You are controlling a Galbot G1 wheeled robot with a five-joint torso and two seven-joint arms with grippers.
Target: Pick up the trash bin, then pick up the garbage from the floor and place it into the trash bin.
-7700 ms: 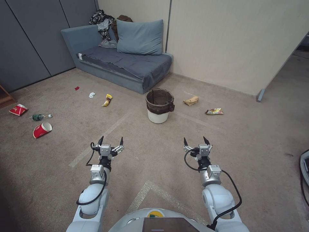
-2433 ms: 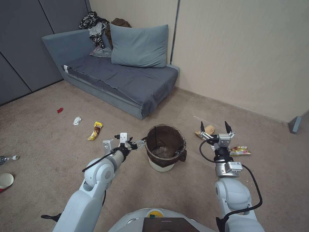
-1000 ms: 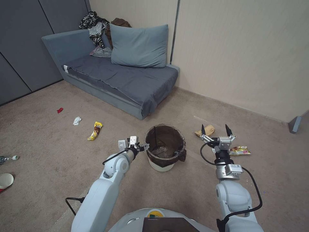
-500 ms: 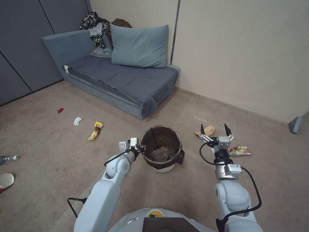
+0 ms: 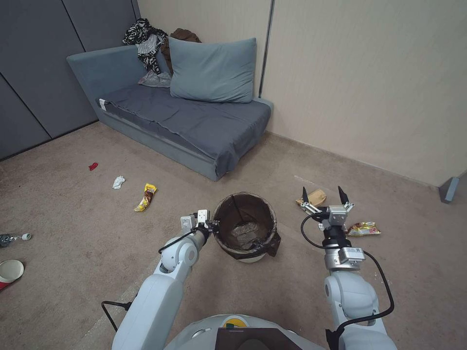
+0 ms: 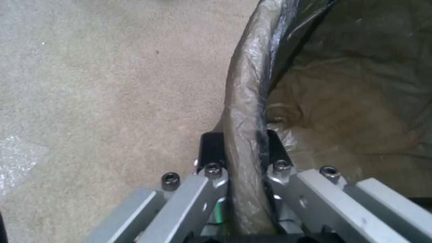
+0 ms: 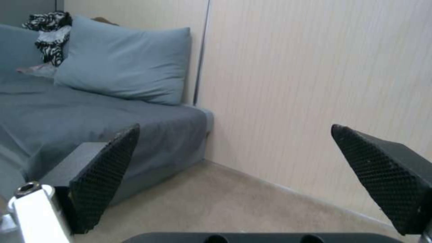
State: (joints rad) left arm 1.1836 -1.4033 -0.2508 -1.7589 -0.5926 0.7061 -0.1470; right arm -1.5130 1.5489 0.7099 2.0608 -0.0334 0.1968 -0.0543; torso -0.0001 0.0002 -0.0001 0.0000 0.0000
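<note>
The trash bin (image 5: 270, 221), white with a dark bag folded over its rim, is straight ahead of me on the carpet. My left gripper (image 5: 212, 224) is shut on the near-left rim; in the left wrist view the fingers (image 6: 211, 148) pinch the bag-covered rim (image 6: 245, 101). My right gripper (image 5: 321, 194) hangs open to the bin's right, holding nothing, its pads (image 7: 106, 175) spread wide. Garbage lies around: a brown paper bag (image 5: 315, 197), a yellow wrapper (image 5: 363, 228), another yellow wrapper (image 5: 146, 197), a white tissue (image 5: 118, 182), a red scrap (image 5: 93, 166), a bottle (image 5: 12, 238) and a red cup (image 5: 9, 272).
A blue-grey sofa (image 5: 194, 121) with a pillow and clothes stands behind the bin against the beige wall (image 5: 365, 73). Dark panels (image 5: 34, 63) close the left side. A partition foot (image 5: 448, 189) is at the far right. Open carpet spreads to the left and front.
The left gripper has closed on the bin's rim, and the bin has shifted slightly toward me, with less of its white base showing. The right arm has risen and moved a little sideways.
</note>
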